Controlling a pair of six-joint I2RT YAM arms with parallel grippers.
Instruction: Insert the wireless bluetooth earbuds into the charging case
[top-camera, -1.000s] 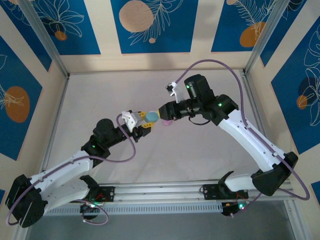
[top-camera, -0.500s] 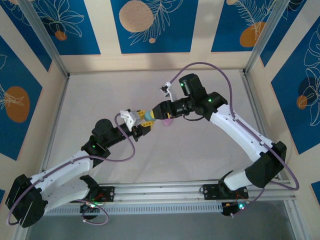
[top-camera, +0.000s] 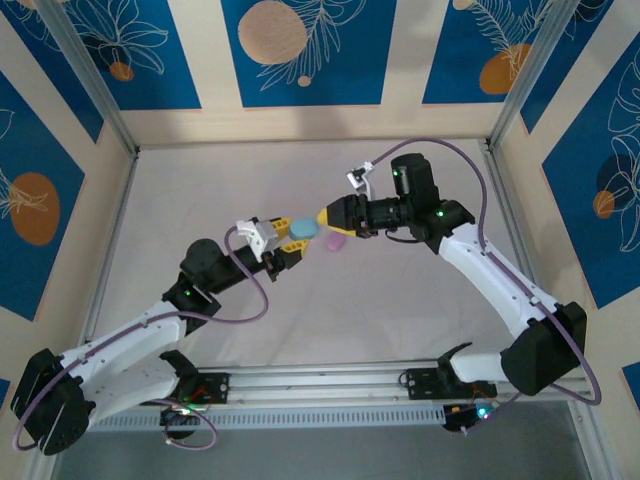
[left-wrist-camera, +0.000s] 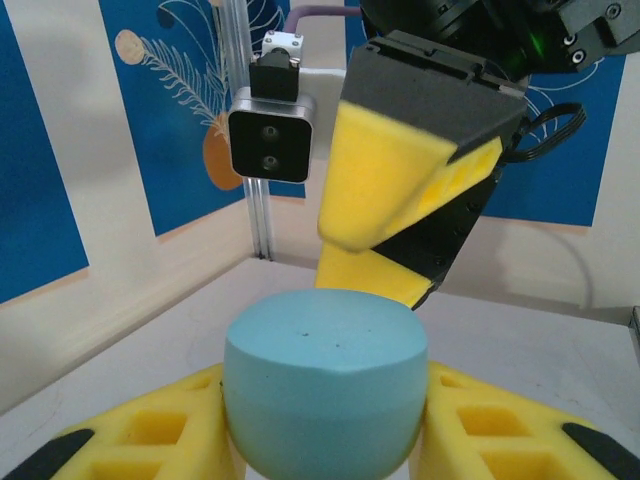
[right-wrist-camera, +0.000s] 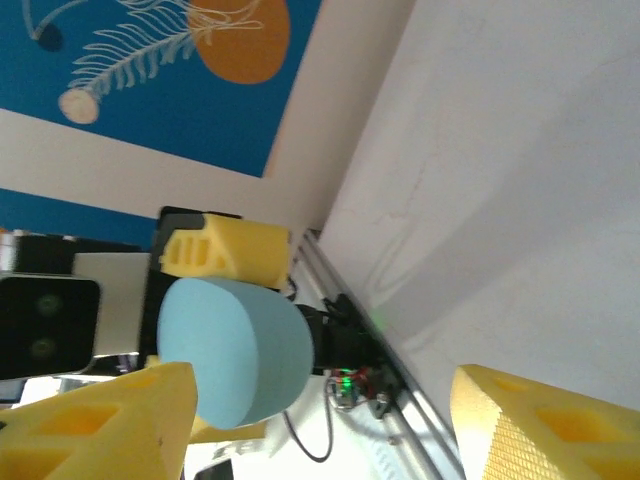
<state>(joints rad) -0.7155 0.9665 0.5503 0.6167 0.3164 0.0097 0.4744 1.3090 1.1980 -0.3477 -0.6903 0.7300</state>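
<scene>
Two arms meet above the middle of the worktop (top-camera: 400, 300), seen from overhead. The left pincer (top-camera: 288, 243) is clamped on a round teal case (top-camera: 303, 229), held up off the surface. The right pincer (top-camera: 325, 217) points at the case from the other side, its tips just beside it. A small pink piece (top-camera: 336, 243) lies on the worktop below them; it is too small to tell whether it is an earbud or another case.

From the left wrist, the case (left-wrist-camera: 325, 390) sits squeezed between two yellow fingers (left-wrist-camera: 140, 440), with a faint seam round its body that suggests it is closed. The right pincer (left-wrist-camera: 385, 235) hangs just behind and above it, jaws parted.

From the right wrist, the right pincer (right-wrist-camera: 320, 420) is spread wide and empty, and the case (right-wrist-camera: 235, 350) lies ahead, off toward one finger.

The step in hand looks like opening the case, with no earbud yet loaded. The next move likely calls for the right pincer to centre on the upper half and close above the seam while the left holds the base steady.
</scene>
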